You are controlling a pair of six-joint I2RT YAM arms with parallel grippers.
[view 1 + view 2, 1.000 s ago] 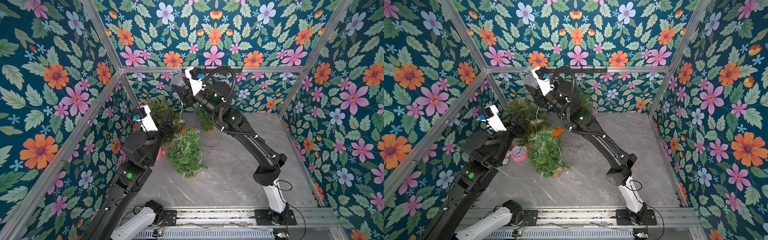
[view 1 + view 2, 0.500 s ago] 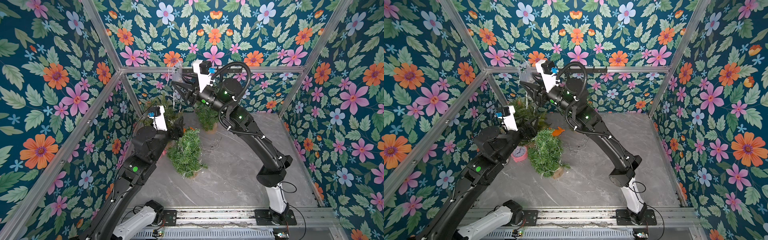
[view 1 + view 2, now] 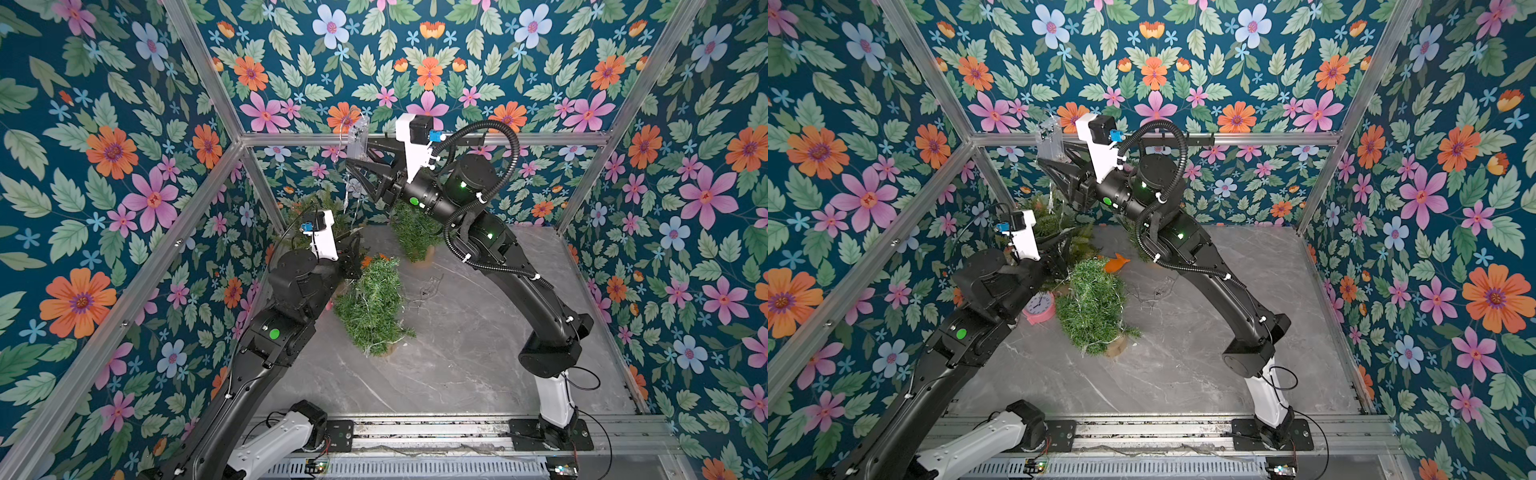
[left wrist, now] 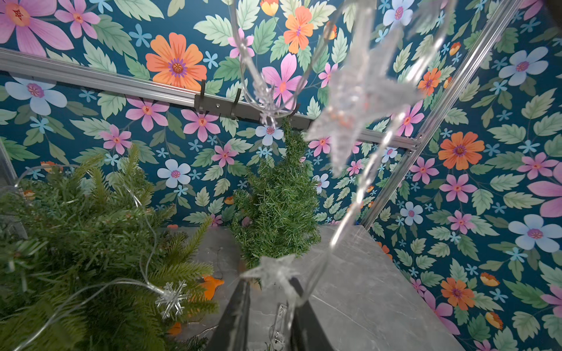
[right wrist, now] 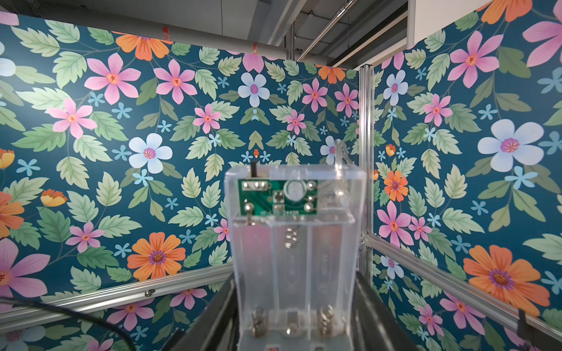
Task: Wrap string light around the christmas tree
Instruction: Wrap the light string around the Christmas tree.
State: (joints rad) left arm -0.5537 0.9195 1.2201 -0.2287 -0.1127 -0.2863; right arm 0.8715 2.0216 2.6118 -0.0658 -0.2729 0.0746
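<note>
Jaws: right gripper (image 5: 295,299) clamps battery box (image 5: 293,243), switch end outward | left gripper (image 4: 269,293) closing around string light (image 4: 355,106), not yet pinching, strand near-vertical.

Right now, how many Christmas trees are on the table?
3. One tree is in the middle of the table; a second tree is in the far corner; a third tree is at the back wall, partly covered. Others may be hidden.

This is a robotics lab test cell. A grey marble-patterned tabletop (image 3: 457,365) is boxed in by silver aluminium extrusion framing (image 3: 561,139) that carries flat teal panels printed with flowers (image 3: 415,50). At the tabletop's near edge, a black-and-white left robot arm (image 3: 249,374) and right robot arm (image 3: 540,307) are bolted to a slotted metal rail (image 3: 415,432). Above the tabletop's walls, bare grey ceiling pipes (image 5: 213,41) show.
</note>
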